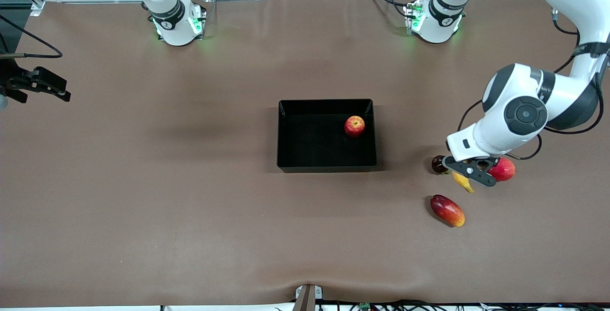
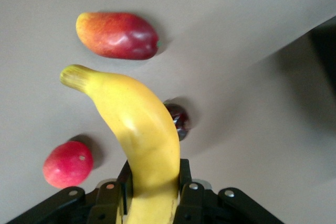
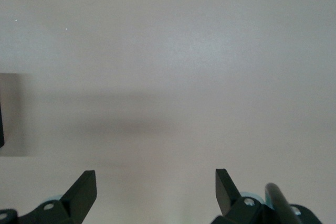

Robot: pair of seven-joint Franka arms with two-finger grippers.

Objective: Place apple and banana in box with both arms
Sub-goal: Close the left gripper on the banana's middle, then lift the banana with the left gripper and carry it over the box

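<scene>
The apple (image 1: 354,125) lies inside the black box (image 1: 310,142) in the middle of the table, at the corner toward the left arm's base. My left gripper (image 1: 469,173) is shut on the yellow banana (image 1: 463,182) and holds it high above the table over loose fruit, toward the left arm's end. In the left wrist view the banana (image 2: 136,129) sticks out from between the fingers (image 2: 185,174) of the left gripper (image 2: 153,182). My right gripper (image 1: 66,89) waits open and empty at the right arm's end of the table, over bare cloth (image 3: 156,184).
A plain pinkish-red round fruit (image 1: 503,169) (image 2: 68,163) and a small dark fruit (image 1: 438,164) (image 2: 178,119) lie below the left gripper. A red-and-yellow mango-like fruit (image 1: 447,210) (image 2: 118,35) lies nearer to the front camera. Brown cloth covers the table.
</scene>
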